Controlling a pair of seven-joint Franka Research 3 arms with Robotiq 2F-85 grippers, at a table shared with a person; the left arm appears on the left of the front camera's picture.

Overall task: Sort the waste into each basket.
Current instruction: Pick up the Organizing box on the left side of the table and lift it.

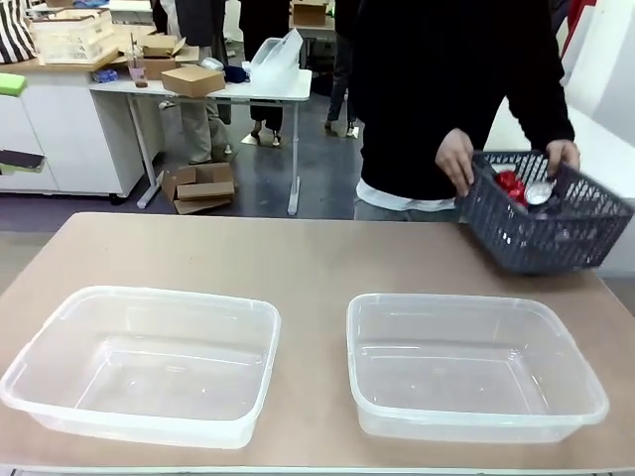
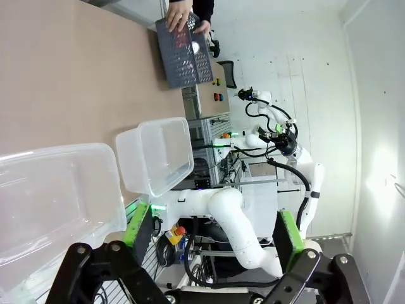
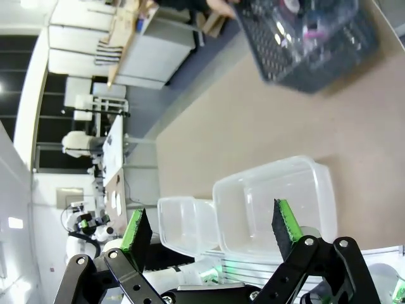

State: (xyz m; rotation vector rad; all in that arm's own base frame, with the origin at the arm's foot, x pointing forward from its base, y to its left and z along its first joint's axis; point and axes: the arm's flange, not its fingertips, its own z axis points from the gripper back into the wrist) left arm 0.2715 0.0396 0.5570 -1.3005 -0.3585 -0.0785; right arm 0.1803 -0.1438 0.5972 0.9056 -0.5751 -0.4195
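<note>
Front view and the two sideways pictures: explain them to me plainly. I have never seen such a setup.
The front view looks across a brown table from the robot's side. Two empty clear tubs stand on it: the left tub and the right tub. At the far side a person's hands hold a dark basket with a red can and a silver can inside. The other two pictures come from cameras on the robot's wrists, so they look turned. The black fingers with green pads belong to the left gripper and the right gripper. Both are open and hold nothing.
</note>
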